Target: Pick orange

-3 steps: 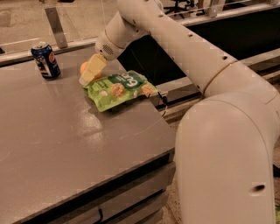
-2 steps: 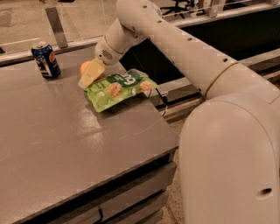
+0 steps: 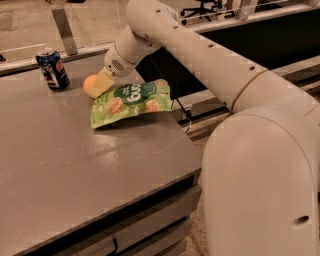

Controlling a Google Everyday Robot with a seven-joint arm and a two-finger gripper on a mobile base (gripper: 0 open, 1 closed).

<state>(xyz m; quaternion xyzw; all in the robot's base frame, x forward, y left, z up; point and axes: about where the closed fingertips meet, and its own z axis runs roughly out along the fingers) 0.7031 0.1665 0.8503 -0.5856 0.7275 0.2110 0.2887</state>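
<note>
Camera view gives me the small round orange fruit (image 3: 88, 83) half hidden behind my pale yellow gripper (image 3: 101, 84), at ten o'clock of the green snack bag (image 3: 131, 102); its grip I cannot tell.

Grey table (image 3: 75, 175), blue soda can (image 3: 52, 68), orange (image 3: 88, 83), green snack bag (image 3: 131, 102), hand (image 3: 99, 85) at orange

Orange (image 3: 88, 83) partly behind hand (image 3: 100, 84)

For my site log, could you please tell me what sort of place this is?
Probably an office break area: a grey counter holds a soda can, a snack bag and an orange; an office chair stands behind. The gripper is at the orange.
</note>
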